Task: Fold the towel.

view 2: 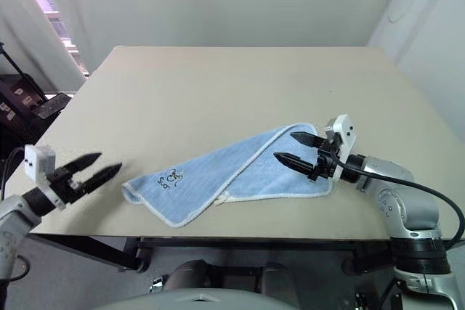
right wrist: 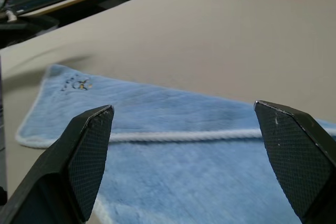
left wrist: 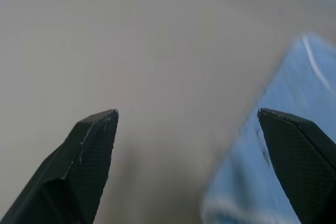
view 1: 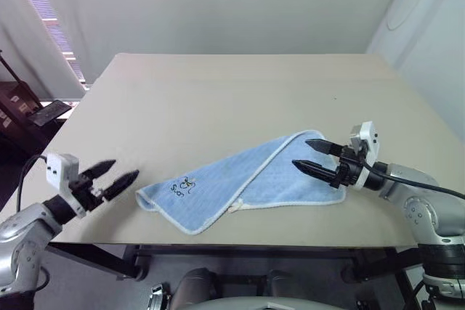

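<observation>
Small light-blue terry towel [view 1: 243, 179] with white stitched edge, lying folded over on big tan table [view 1: 218, 99], near front edge. Dark stitched mark [view 1: 182, 186] facing up by towel's left corner. Left gripper [view 1: 116, 172] beside that corner, fingers spread wide, holding nothing. Right gripper [view 1: 314, 156] just above towel's right end, fingers spread wide too, holding nothing.

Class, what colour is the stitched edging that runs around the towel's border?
White, around the light-blue towel; the right wrist view shows it best.
</observation>
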Robot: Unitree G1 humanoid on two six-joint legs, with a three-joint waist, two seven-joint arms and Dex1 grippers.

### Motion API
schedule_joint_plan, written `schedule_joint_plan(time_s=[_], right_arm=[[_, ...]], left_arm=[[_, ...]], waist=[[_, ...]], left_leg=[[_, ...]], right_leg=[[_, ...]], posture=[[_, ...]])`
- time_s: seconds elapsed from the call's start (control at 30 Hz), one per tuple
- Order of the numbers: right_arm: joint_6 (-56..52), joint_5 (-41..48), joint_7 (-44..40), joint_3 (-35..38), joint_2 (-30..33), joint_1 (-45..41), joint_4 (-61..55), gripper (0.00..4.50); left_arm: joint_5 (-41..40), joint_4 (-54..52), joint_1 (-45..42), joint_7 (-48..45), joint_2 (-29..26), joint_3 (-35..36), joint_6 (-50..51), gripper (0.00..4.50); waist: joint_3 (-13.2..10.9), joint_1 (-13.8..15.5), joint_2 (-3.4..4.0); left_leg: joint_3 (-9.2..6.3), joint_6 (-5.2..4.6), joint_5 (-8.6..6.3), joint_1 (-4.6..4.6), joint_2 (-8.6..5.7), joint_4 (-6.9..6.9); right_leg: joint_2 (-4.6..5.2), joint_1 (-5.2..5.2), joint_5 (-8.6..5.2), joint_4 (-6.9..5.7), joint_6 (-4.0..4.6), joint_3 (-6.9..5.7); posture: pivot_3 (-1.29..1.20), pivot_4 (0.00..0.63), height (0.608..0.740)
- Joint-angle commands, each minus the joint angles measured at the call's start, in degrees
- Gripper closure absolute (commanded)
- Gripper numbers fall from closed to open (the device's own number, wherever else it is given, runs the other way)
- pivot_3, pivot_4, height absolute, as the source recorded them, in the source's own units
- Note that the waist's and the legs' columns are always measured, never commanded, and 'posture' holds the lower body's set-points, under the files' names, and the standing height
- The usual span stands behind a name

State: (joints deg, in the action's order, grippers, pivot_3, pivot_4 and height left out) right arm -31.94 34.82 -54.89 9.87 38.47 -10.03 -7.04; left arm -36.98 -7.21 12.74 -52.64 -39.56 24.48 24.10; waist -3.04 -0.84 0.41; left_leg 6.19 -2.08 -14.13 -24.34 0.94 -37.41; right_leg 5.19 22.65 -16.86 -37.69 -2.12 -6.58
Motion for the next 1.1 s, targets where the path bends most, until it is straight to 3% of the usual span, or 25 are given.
schedule_joint_plan(time_s=[0.03, 0.33, 0.5, 0.83, 1.1], right_arm=[[1.58, -0.64, 0.37, 1.25, 0.34, -2.97, 1.67, 0.0], [2.1, -2.15, 7.74, 2.93, -2.31, -5.47, 4.52, 0.0], [3.18, -7.23, 11.77, 0.02, -2.84, -9.96, 11.66, 0.0], [9.86, -19.95, 18.47, -4.38, -5.79, -28.98, 45.89, 0.0], [19.75, -28.29, 19.09, -7.67, -6.86, -38.66, 67.73, 0.0]], left_arm=[[-0.95, -4.67, 1.05, -2.57, -0.55, -1.8, 0.69, 0.02], [-2.93, -9.64, 0.97, -4.47, 0.33, -6.0, 3.66, 0.02], [-2.05, -9.53, -2.26, -5.41, -0.45, -7.9, 3.05, 0.02], [3.89, -7.39, -13.23, 0.1, 3.97, -16.36, 1.67, 0.02], [8.14, -6.6, -16.19, 0.77, 6.82, -21.8, -1.23, 0.02]], waist=[[-0.01, 0.03, -0.01], [-0.01, -0.07, 0.05], [-0.02, -0.04, 0.05], [-0.01, -0.12, 0.08], [0.0, -0.33, 0.07]], left_leg=[[0.01, 0.0, 0.0, 0.0, 0.0, 0.09], [0.06, 0.05, 0.03, -0.02, 0.0, 0.27], [0.08, 0.05, 0.04, 0.0, 0.01, 0.25], [0.24, 0.1, 0.31, -0.04, 0.0, 0.16], [0.31, 0.07, 0.37, 0.04, 0.04, 0.1]], right_leg=[[0.0, 0.0, 0.02, 0.08, 0.03, 0.0], [0.0, 0.1, 0.02, 0.14, 0.03, -0.01], [0.0, 0.09, 0.04, 0.13, 0.05, -0.01], [-0.07, -0.12, 0.16, 0.02, -0.1, 0.01], [-0.18, -0.03, 0.16, -0.45, -0.24, 0.04]], posture=[[0.0, 0.0, 0.724], [0.0, 0.0, 0.724], [0.0, 0.0, 0.724], [0.0, 0.0, 0.724], [0.0, 0.0, 0.724]])
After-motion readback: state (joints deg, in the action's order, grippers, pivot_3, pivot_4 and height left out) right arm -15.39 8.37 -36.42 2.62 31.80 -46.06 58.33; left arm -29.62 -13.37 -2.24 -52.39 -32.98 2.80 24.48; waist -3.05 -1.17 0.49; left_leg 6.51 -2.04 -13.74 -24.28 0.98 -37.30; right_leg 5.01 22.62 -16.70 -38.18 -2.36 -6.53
